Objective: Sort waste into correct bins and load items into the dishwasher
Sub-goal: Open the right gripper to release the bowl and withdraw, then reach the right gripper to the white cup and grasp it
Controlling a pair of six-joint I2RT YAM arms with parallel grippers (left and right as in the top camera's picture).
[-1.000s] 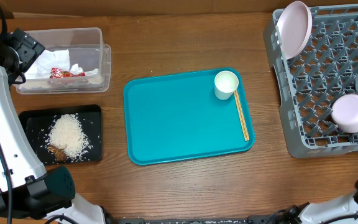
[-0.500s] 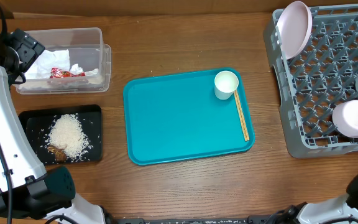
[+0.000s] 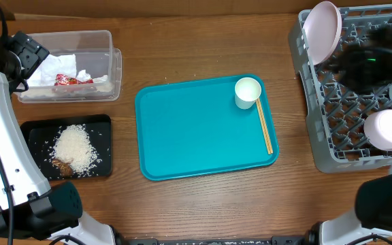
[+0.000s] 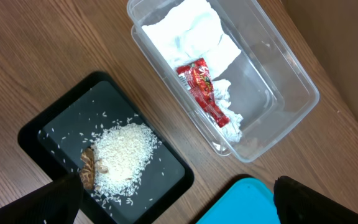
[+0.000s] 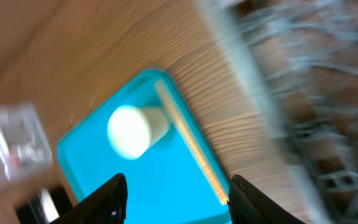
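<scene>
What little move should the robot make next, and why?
Probably swing the right claw across to the white cup and lower over it. That claw is open and empty, while the cup and chopsticks lie on the teal tray, not yet in the grey rack.

No words or numbers can be read anywhere. The red wrapper [image 4: 202, 90] in the clear tub [image 4: 291, 87] carries light marks, too small to make out.
</scene>
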